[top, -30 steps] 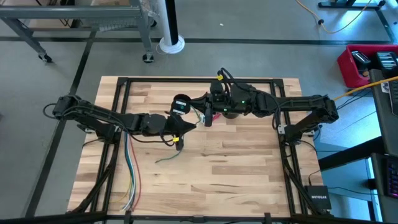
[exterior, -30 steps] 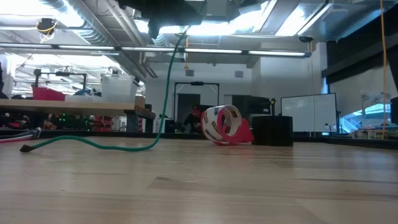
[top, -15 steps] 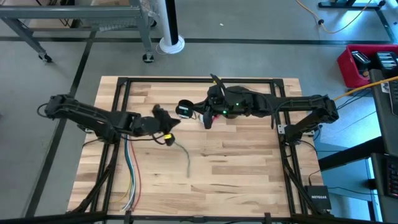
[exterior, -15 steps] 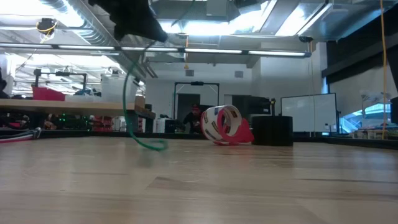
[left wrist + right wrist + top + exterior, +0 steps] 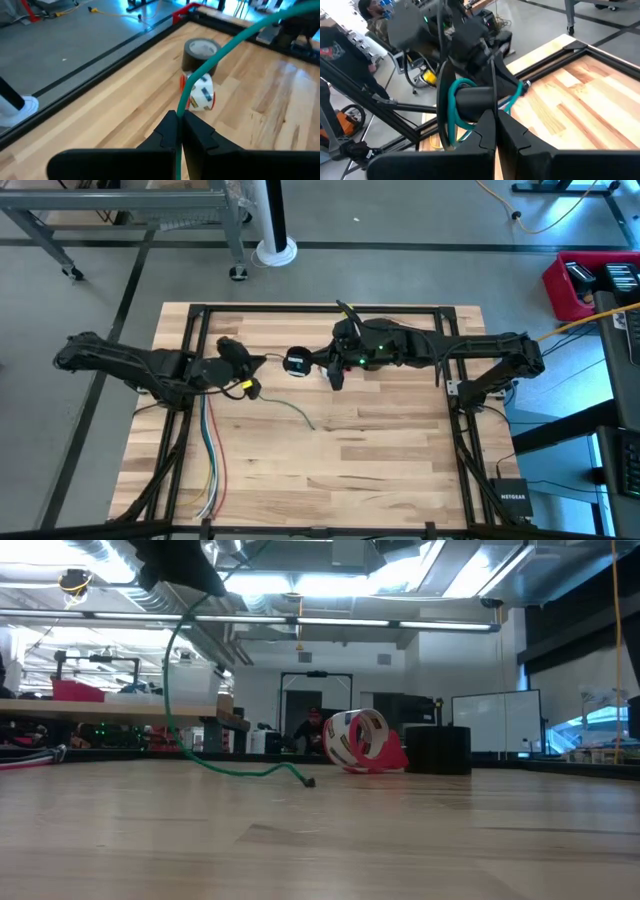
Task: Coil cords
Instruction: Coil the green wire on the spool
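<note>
A thin green cord hangs from my left gripper and curves down to the table; its free end lies on the wood. The cord also runs on from the left fingers toward my right gripper, as the left wrist view shows. Near the right gripper, teal loops wrap a black round piece. Both grippers are shut, the left on the cord and the right on the rim of the black round piece, above the table's far middle. My left gripper pinches the green cord between its two fingers at a mid-length point; the cord passes through them. One stretch rises toward the right gripper. The other hangs slack below, and its free end lies on the table. My right gripper pinches the thin dark rim between its two fingers, just beside the teal loops on the black round piece. The loops and the piece are lifted clear of the table.
A grey tape roll and a white-and-red tape dispenser sit on the table's far part. Long green, yellow, red and white wires lie along the left side. A black frame borders the table.
My left gripper has gone toward the table's left edge, still shut on the cord. The cord's hanging stretch has swung with it: its free end has left its place near the left, lifted off the wood, and come down farther right.
</note>
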Controlling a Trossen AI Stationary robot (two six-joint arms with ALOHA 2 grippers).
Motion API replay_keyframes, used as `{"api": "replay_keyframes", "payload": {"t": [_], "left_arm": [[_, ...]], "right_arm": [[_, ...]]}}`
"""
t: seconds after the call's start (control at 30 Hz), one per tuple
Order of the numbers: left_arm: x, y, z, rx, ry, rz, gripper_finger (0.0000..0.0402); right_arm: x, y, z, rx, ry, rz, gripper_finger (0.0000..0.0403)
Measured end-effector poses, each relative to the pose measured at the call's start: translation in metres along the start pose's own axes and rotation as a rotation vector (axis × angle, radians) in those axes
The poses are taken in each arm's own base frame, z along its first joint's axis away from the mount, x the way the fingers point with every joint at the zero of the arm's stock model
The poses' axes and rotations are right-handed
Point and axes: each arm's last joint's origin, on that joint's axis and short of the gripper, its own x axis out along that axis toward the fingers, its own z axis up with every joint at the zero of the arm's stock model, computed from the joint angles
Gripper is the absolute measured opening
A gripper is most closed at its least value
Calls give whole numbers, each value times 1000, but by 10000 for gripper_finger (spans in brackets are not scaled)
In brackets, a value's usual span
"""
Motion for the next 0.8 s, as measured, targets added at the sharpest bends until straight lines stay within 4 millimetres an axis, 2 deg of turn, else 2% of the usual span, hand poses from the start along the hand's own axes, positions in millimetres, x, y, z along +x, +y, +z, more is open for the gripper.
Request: {"api": "replay_keyframes", "payload": {"t": [0.33,0.5,0.8], "left_arm": [[-14,10,9,-61,-72,-2,1],[-15,8,17,-101,-138,-29,0],[-20,2,37,-128,-294,-105,0]], "right_arm": [[-1,-6,-10,17,97,-63,1],[-1,-6,-10,18,102,-68,1],[17,-12,-21,17,138,-91,1]]}}
